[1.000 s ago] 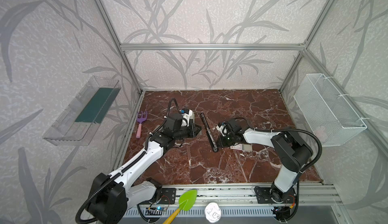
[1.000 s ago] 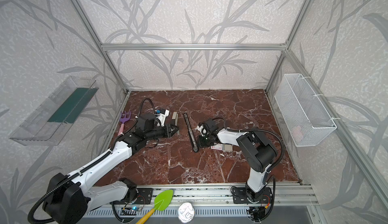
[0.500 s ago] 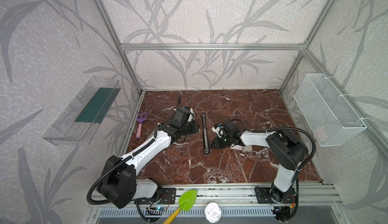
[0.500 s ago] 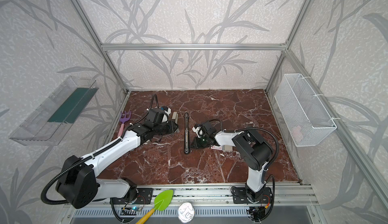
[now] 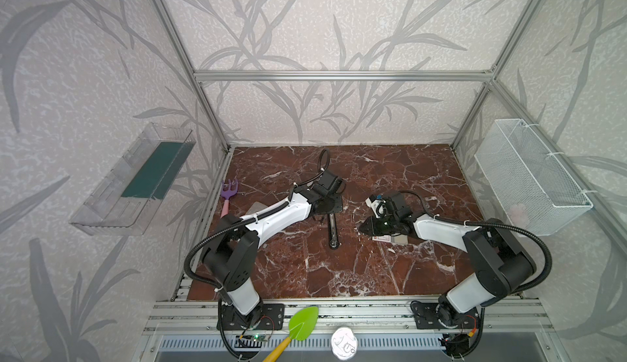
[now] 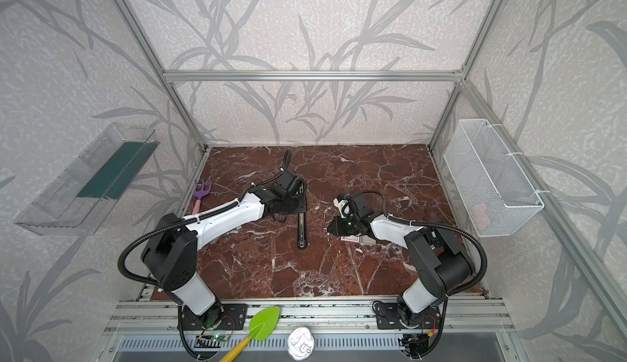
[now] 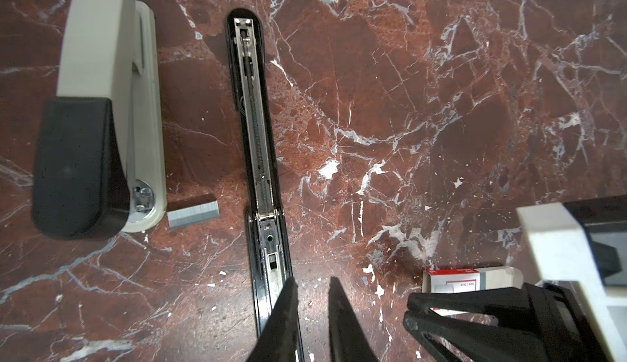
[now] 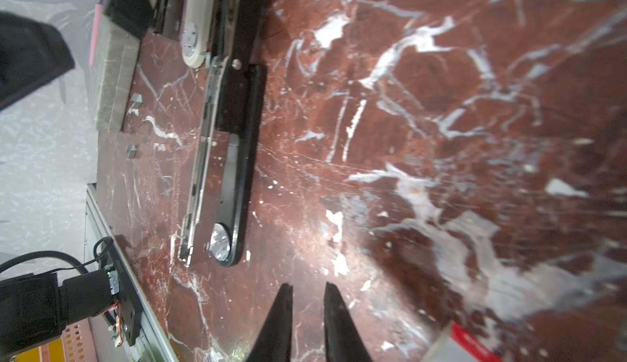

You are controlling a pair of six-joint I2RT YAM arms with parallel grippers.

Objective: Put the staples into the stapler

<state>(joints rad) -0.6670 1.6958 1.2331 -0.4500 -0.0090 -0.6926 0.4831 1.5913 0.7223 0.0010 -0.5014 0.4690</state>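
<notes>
While the stapler [image 7: 258,133] lies splayed open, the left gripper [image 7: 312,296] and right gripper [image 8: 307,296] stand narrowly parted, empty; picking up the loose staple strip beside the beige stapler likely comes next.

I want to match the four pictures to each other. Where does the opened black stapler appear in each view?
In a top view: the stapler lies mid-floor, left of the staples box.
In a top view: the same place.
Left wrist: opened flat, between the beige stapler and the box.
Right wrist: seen sideways, near the beige stapler.
Shared landmark: the red-marked staples box.
</notes>
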